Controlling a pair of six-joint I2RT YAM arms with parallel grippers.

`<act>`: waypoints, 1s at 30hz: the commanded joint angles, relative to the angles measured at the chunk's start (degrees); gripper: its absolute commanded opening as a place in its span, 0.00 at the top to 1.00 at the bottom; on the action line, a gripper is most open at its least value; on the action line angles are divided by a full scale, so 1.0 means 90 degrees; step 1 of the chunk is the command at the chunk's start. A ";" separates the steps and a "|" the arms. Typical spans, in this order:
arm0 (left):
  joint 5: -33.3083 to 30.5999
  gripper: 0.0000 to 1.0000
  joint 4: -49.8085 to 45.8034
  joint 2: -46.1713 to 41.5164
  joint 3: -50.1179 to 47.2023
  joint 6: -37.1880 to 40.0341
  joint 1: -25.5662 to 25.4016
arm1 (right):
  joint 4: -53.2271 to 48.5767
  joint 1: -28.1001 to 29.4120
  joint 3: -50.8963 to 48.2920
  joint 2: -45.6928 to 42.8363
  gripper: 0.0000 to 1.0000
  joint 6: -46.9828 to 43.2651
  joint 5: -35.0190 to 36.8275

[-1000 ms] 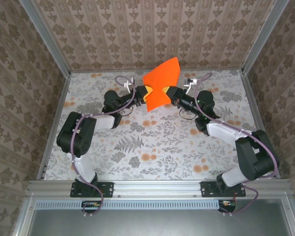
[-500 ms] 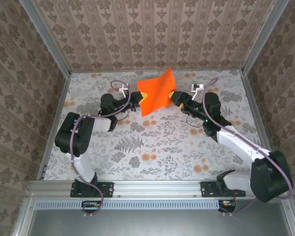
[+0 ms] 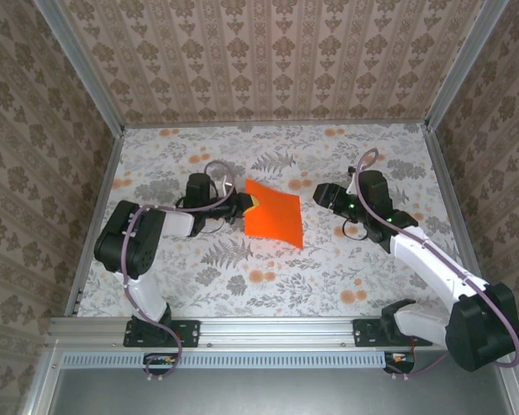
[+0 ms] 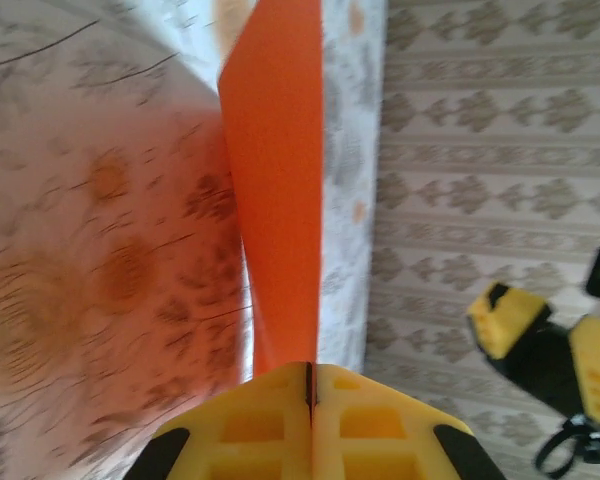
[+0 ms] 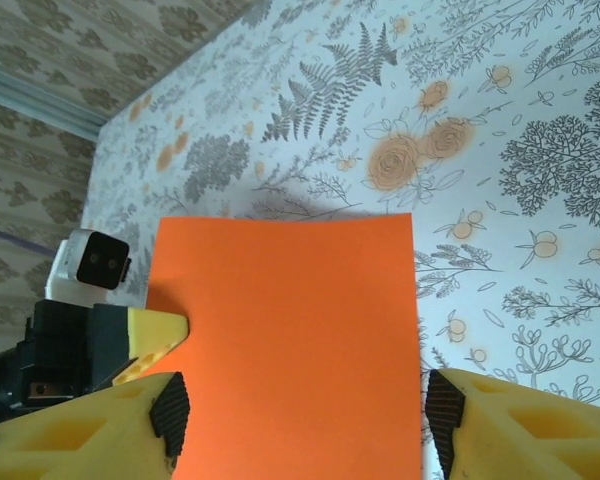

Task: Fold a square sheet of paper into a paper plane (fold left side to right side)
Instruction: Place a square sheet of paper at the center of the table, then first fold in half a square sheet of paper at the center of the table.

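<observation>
The square sheet of paper (image 3: 275, 216) is bright orange and hangs low over the floral table, a plain flat panel with straight edges. My left gripper (image 3: 251, 205) is shut on its left edge. In the left wrist view the yellow jaws (image 4: 310, 375) pinch the sheet (image 4: 278, 190), seen edge-on. My right gripper (image 3: 321, 194) stands open to the right of the sheet, apart from it. In the right wrist view the sheet (image 5: 290, 320) lies ahead of the open right gripper (image 5: 306, 402), with the left gripper's yellow fingertip (image 5: 158, 335) at its left edge.
The floral tablecloth (image 3: 268, 277) covers the whole table. Patterned walls (image 3: 268, 60) and metal frame posts (image 3: 86, 78) enclose it at the back and sides. The right gripper's fingers (image 4: 540, 345) show at the right of the left wrist view.
Both grippers held the sheet raised and bent at the back. The right gripper has let go and drawn back to the right. The left gripper has brought the sheet down and nearer.
</observation>
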 commanded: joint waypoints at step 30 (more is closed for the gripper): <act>-0.1364 0.66 -0.3940 -0.0982 0.0874 0.2412 -0.0370 | -0.0142 0.0886 0.0827 0.4007 0.76 0.0491 -0.0438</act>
